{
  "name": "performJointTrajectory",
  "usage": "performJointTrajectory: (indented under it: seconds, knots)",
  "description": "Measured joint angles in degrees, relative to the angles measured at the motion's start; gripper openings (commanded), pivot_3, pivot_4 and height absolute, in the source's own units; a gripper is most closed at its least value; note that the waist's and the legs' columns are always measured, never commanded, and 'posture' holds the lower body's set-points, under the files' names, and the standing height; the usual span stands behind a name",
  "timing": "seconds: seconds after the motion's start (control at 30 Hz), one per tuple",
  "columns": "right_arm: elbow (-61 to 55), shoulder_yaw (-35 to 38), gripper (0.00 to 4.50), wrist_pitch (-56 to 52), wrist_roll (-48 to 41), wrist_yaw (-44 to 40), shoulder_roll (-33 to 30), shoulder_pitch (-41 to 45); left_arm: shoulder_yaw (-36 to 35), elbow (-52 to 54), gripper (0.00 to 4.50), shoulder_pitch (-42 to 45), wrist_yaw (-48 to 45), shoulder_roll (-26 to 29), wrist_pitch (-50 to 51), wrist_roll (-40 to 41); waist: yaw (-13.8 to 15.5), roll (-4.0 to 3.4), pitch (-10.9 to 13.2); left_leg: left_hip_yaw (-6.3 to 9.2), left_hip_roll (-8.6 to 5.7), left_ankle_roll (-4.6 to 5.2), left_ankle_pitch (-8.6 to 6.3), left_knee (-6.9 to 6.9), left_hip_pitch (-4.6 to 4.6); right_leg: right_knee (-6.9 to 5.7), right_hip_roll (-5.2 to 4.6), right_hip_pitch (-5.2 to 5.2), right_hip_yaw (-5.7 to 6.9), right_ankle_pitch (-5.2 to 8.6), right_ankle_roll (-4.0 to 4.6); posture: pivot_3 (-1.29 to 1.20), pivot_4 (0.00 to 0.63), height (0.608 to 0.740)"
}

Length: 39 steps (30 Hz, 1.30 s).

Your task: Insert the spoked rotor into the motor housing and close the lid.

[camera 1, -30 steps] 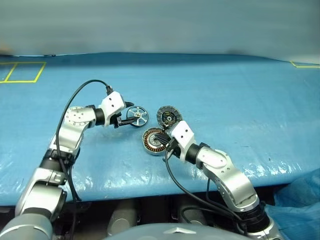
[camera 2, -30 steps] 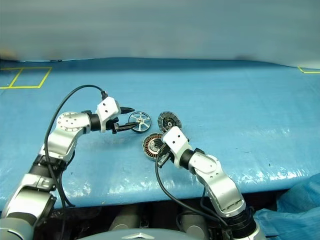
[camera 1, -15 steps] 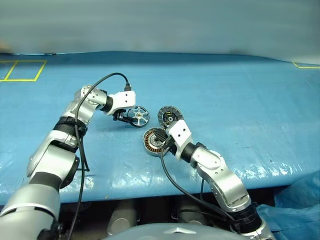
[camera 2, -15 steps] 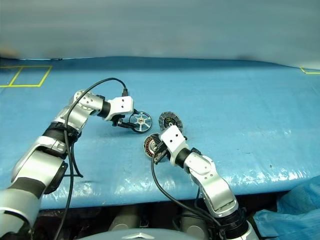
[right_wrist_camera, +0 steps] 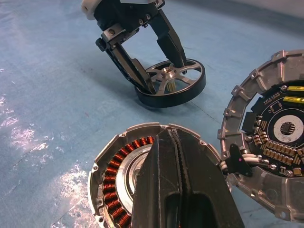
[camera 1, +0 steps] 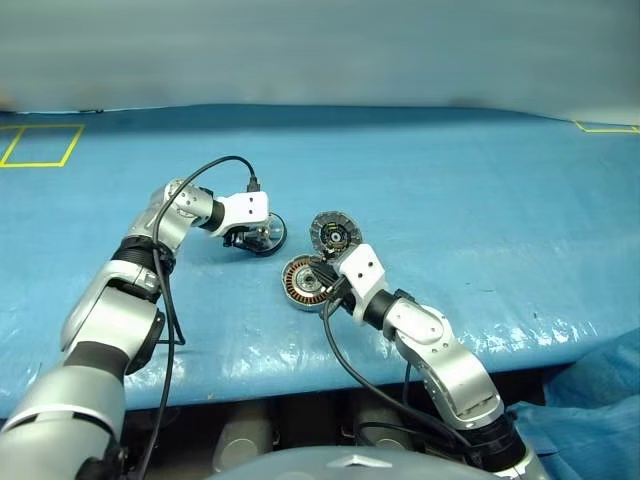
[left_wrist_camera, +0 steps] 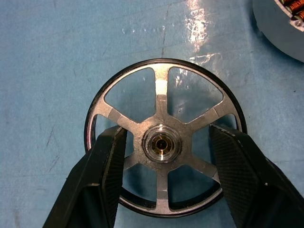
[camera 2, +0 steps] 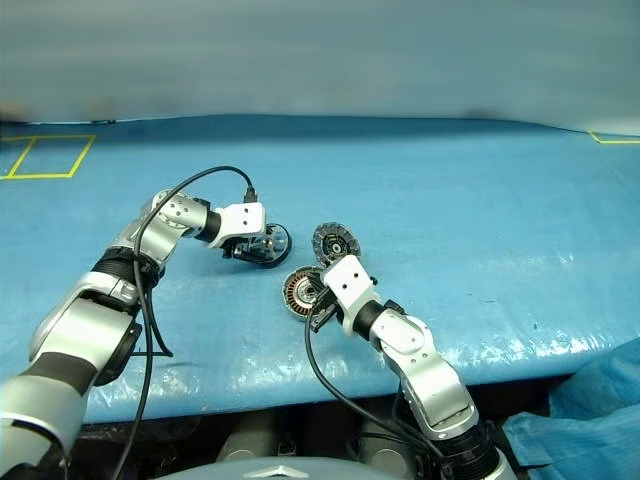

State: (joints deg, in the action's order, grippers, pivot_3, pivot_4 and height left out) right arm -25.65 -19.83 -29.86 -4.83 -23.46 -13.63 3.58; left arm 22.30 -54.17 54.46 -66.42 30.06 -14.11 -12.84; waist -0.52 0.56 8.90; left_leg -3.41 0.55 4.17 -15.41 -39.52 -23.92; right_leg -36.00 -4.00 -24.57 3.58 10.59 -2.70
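The scene is evenly and brightly lit from above, white glare being thrown off the crinkled blue worktop point(camera 1: 420, 180) along its near edge and beside the rotor point(left_wrist_camera: 164, 137) in the left wrist view, shadows are kept short and soft, and the far background is blurred.

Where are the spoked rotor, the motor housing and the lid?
spoked rotor point(left_wrist_camera: 162, 144), left wrist view, on its hub.
motor housing point(right_wrist_camera: 114, 176), right wrist view, on its copper windings.
lid point(right_wrist_camera: 266, 118), right wrist view, on its inner face.
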Motion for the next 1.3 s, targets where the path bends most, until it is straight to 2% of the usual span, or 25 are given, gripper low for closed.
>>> performJointTrajectory:
  seconds: [0.03,0.17,0.5,0.73,1.0,1.3]
  knots:
    - [0.0,0.0,0.0,0.0,0.0,-0.02,-0.01,0.0,-0.25,0.0,2.89,-0.15,0.12,0.01,-0.03,0.0,-0.06,0.0,0.0,0.0,0.0,0.0,0.0,-0.01,0.0,-0.01,0.0,0.0,-0.01,-0.01,-0.01,0.0,0.15,0.74]
    - [0.0,-0.01,0.0,-0.01,0.0,-0.1,-0.11,0.0,-1.48,0.15,1.75,-0.45,-0.03,0.31,-0.28,0.1,-0.06,-0.01,-0.01,0.0,0.0,0.01,0.0,-0.04,0.05,-0.05,-0.01,0.04,-0.02,-0.02,-0.01,0.0,0.15,0.74]
    - [-0.33,0.02,0.0,-0.33,-0.01,-0.25,-0.78,-0.04,-2.17,0.28,1.75,-0.75,0.17,0.46,-1.18,0.16,0.0,-0.01,-0.04,-0.02,-0.02,0.03,-0.02,-0.09,0.1,-0.09,-0.03,0.09,-0.05,-0.04,-0.03,0.0,0.15,0.74]
    - [-1.68,2.28,0.0,-0.67,-0.43,-0.07,-2.2,-1.94,-5.79,0.73,1.75,-2.79,-0.14,0.57,-1.42,2.83,0.01,-0.01,-0.04,-0.04,-0.03,0.04,-0.02,-0.1,0.07,-0.08,-0.04,0.07,-0.06,-0.05,-0.04,0.0,0.15,0.74]
    - [-3.04,6.7,0.0,-0.81,-1.21,-0.31,-4.96,-6.43,-10.2,7.74,1.75,-8.76,-7.49,2.12,1.57,10.52,0.02,0.0,-0.03,-0.07,-0.03,-0.02,0.01,-0.11,0.01,-0.05,-0.05,0.03,-0.07,-0.17,0.16,0.0,0.15,0.74]
    - [-2.89,8.02,0.0,-0.75,-1.29,-0.3,-5.16,-7.15,-11.68,13.26,1.75,-11.23,-7.46,2.86,3.84,13.33,0.06,0.0,-0.03,-0.06,-0.03,0.04,-0.02,-0.18,0.03,-0.08,-0.04,0.04,-0.09,-0.14,0.1,0.0,0.15,0.74]
